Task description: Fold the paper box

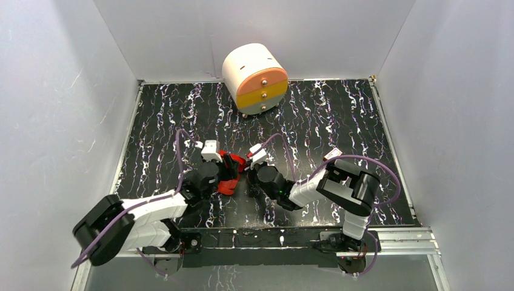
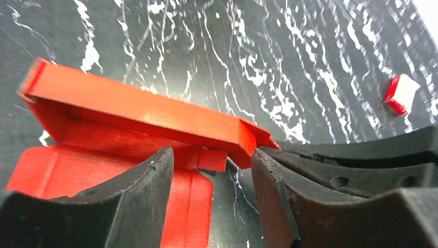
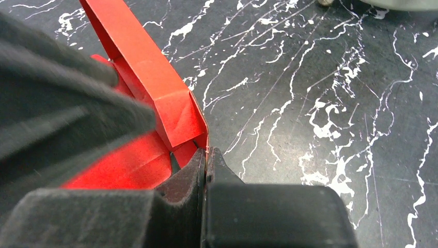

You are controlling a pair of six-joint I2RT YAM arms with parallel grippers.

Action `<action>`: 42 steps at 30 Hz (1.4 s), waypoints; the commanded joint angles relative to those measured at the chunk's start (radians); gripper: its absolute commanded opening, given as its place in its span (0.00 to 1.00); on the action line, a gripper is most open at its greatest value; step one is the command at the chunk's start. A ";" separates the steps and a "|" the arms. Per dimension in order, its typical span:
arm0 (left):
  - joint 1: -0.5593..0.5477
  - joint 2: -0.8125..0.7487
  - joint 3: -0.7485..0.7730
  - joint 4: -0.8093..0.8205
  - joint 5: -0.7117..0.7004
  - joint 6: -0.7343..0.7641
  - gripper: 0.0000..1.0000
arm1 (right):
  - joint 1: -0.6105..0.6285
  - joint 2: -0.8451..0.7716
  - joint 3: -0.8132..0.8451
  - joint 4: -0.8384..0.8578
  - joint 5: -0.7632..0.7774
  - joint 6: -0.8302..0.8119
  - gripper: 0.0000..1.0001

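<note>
Pinching the paper box (image 3: 155, 77) between closed jaws, the right gripper (image 3: 206, 157) is gripping; the left gripper (image 2: 212, 157) is holding nothing, jaws parted.

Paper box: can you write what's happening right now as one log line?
paper box: part-folded, one wall raised | right gripper: shut on its edge | left gripper: open, a flap between its fingers

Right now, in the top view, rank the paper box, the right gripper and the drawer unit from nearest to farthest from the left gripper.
From the left gripper:
1. paper box, right at its fingertips.
2. right gripper, just to the right, pinching the box's edge.
3. drawer unit, far off at the back.
</note>
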 commanded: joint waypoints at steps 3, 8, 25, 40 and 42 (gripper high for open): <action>0.097 -0.261 -0.009 -0.183 0.071 0.014 0.57 | -0.022 0.027 0.026 0.044 -0.106 -0.077 0.00; 0.166 -0.371 0.016 -0.270 0.026 0.018 0.61 | -0.038 0.023 0.020 0.046 -0.153 -0.111 0.00; 0.504 -0.153 0.047 -0.155 0.322 -0.148 0.67 | -0.089 0.014 0.007 0.026 -0.352 -0.203 0.04; 0.508 -0.083 0.043 -0.145 0.387 -0.175 0.57 | -0.114 0.065 0.020 0.134 -0.415 -0.223 0.14; 0.507 -0.082 0.042 -0.144 0.388 -0.176 0.57 | -0.119 0.069 0.019 0.149 -0.436 -0.223 0.16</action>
